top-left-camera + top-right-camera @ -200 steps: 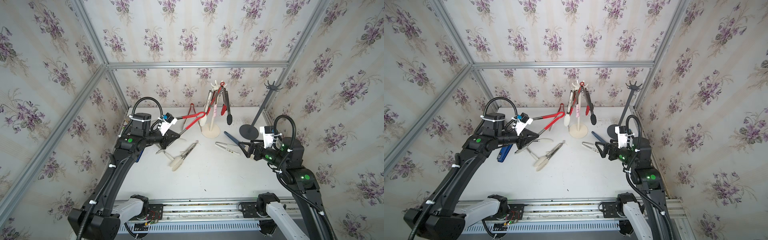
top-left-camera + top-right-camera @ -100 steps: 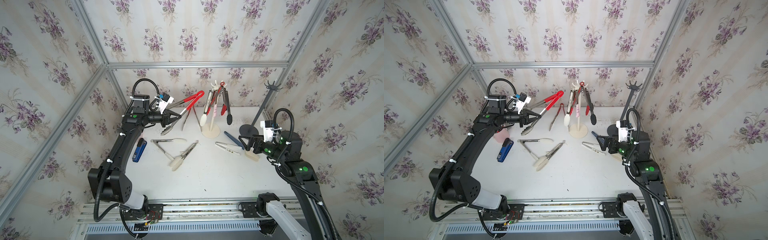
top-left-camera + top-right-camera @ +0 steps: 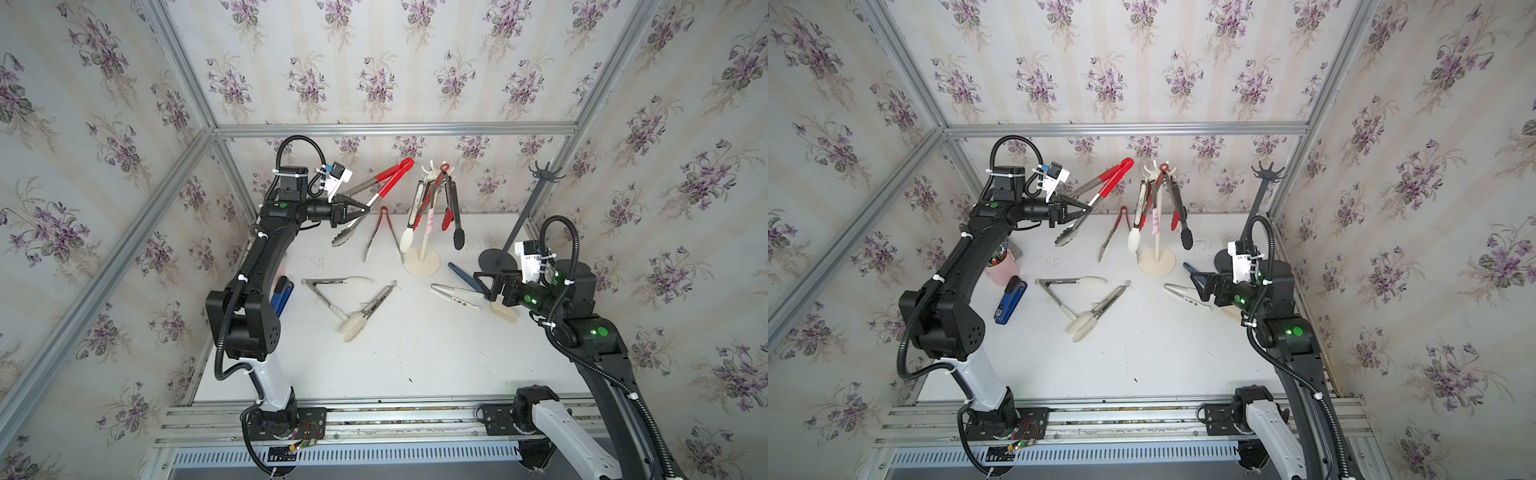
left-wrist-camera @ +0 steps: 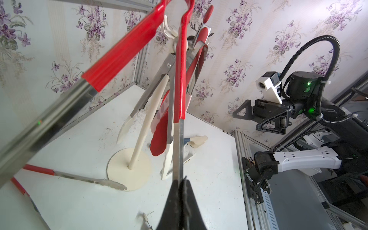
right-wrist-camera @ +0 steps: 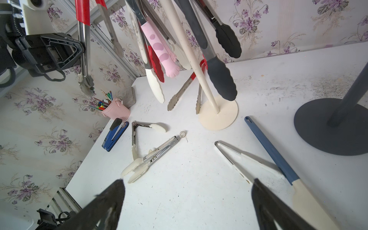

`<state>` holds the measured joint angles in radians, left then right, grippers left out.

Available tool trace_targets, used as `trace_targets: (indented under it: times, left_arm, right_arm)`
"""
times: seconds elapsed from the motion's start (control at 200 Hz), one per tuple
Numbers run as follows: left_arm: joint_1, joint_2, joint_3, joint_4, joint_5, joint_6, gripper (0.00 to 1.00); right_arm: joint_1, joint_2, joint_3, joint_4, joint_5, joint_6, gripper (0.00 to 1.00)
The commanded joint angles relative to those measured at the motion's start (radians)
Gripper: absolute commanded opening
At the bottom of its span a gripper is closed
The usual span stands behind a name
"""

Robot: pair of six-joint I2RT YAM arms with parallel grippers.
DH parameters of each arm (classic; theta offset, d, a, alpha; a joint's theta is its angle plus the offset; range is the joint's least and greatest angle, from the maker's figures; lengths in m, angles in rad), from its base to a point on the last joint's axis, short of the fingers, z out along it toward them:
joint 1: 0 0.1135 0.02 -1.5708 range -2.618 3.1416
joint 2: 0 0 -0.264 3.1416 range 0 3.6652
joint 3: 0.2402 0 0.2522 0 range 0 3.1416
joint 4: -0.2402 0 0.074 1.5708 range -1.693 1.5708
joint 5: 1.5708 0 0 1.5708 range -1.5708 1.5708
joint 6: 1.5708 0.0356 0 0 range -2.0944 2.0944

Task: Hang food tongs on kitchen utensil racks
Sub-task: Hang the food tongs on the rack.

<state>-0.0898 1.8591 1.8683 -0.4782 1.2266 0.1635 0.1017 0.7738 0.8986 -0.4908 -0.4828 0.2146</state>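
My left gripper is shut on one steel arm of the red-handled food tongs. It holds them in the air, red end up, just left of the cream-white utensil rack. Several tongs hang from that rack's hooks, among them black-tipped tongs and a pink pair. The dark grey rack stands bare at the back right. My right gripper is open and empty, high over the table near white tongs.
On the table lie red tongs, two cream-tipped tongs and a blue-handled utensil with a cream tip. A pink cup of pens and a blue stapler sit at the left wall.
My left arm has lifted the red-handled tongs higher and carried them toward the back wall, tilting their red end upward. The right gripper has hardly moved.
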Motion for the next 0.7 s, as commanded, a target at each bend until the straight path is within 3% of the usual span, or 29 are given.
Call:
trace_targets:
  times: [0.0, 0.699]
  left_arm:
    - [-0.009, 0.045, 0.059, 0.033, 0.082, -0.034, 0.00]
    - [-0.057, 0.182, 0.169, 0.035, 0.116, -0.070, 0.00]
  right_arm:
    - [0.001, -0.006, -0.005, 0.031, -0.002, 0.011, 0.98]
    - [0.001, -0.007, -0.009, 0.004, 0.000, 0.009, 0.98]
